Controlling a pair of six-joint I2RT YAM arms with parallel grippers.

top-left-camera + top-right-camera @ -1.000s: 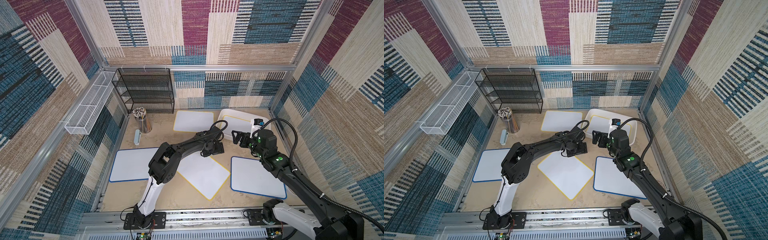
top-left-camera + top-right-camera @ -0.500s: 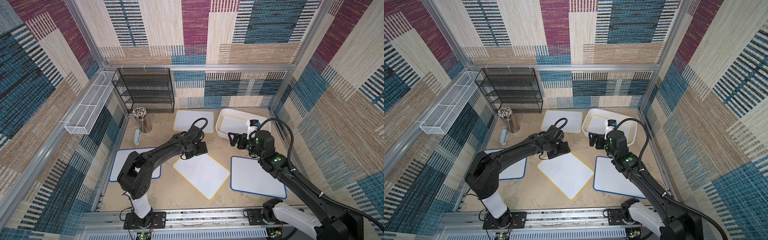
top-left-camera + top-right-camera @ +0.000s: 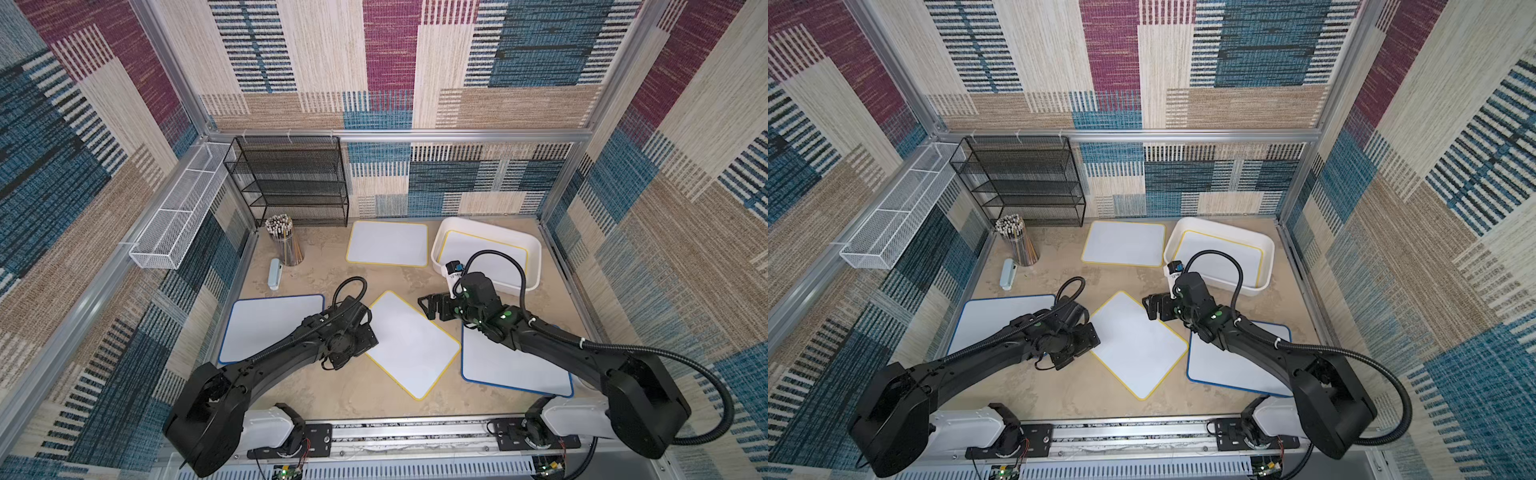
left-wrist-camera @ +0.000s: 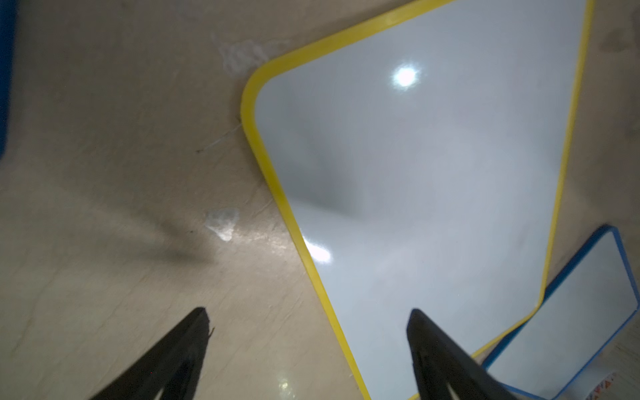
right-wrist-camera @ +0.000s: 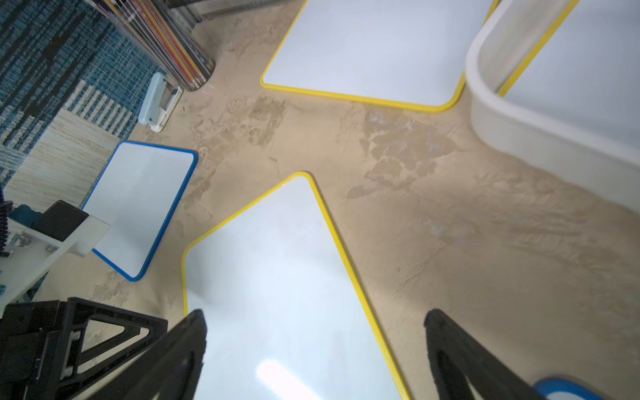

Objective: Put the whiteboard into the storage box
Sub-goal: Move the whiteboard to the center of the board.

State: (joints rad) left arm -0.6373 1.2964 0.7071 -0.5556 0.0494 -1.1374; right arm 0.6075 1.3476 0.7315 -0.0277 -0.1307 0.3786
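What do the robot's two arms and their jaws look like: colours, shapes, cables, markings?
The left arm and right arm are matte black with rounded joints, each rising from a white base housing. A ribbed black cable loops at each wrist, and small green lights dot the joints. The left gripper and right gripper have black, tapered, wedge-shaped jaws.

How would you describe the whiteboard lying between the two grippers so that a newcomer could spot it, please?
Start at the sandy tabletop and look to its middle, where one whiteboard lies. Yellow-rimmed, unlike the blue-rimmed boards on either side, it alone is turned cornerwise like a diamond.
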